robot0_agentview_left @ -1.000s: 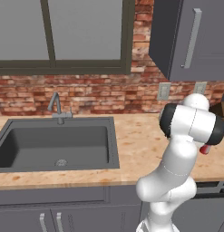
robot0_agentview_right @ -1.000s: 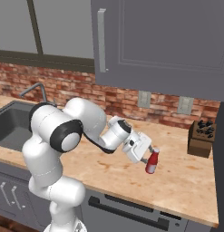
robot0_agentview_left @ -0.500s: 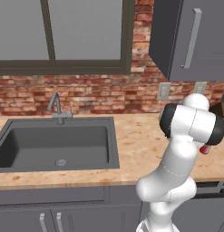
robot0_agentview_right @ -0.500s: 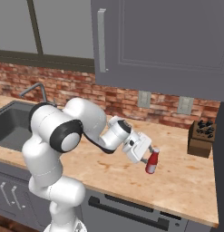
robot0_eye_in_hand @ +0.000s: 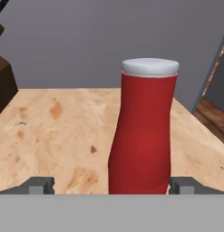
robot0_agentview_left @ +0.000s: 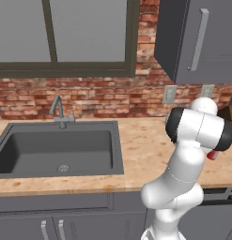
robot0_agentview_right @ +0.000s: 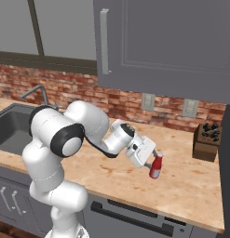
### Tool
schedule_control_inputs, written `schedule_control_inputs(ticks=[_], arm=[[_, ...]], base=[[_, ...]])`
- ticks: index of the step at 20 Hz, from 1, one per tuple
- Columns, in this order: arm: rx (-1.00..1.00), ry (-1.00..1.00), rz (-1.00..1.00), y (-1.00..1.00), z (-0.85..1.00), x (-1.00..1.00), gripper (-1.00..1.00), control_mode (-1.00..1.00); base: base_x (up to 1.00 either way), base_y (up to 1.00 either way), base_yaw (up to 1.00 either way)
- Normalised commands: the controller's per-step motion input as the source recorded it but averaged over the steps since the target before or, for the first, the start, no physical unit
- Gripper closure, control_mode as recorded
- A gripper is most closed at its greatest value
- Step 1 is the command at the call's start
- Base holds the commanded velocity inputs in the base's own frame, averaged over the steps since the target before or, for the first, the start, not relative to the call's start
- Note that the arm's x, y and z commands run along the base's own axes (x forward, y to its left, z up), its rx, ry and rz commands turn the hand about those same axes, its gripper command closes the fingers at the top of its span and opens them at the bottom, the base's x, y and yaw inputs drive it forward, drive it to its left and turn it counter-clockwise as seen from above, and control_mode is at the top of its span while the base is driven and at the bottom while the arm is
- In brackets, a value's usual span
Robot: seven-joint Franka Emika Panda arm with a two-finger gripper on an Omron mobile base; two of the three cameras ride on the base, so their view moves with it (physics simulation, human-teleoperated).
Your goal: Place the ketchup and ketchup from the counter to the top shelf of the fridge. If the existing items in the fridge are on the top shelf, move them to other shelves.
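Observation:
A bright red ketchup bottle with a white cap stands upright on the tan counter, near its front edge. My gripper reaches it from the left and is open. In the hand view the bottle stands between my two fingertips, with a gap on its left side only. In the left base view, a sliver of the red bottle peeks out behind my arm. The dark brownish-red bottle, the fridge's inside and its top shelf are out of view.
A brown knife block stands at the back right of the counter by the brick wall. The dark sink basin with its faucet lies far left. A tall slate-grey panel closes the counter's right end.

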Motion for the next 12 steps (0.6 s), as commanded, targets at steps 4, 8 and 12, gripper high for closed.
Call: schedule_control_inputs(ticks=[4,8,12], arm=[[0.0,0.0,0.0,0.0,0.0,-0.05,-1.0,-1.0],[0.0,0.0,0.0,0.0,0.0,0.0,-1.0,-1.0],[0.0,0.0,0.0,0.0,0.0,-0.02,-1.0,-1.0]], base=[[0.0,0.0,0.0],[0.0,0.0,0.0],[0.0,0.0,0.0]])
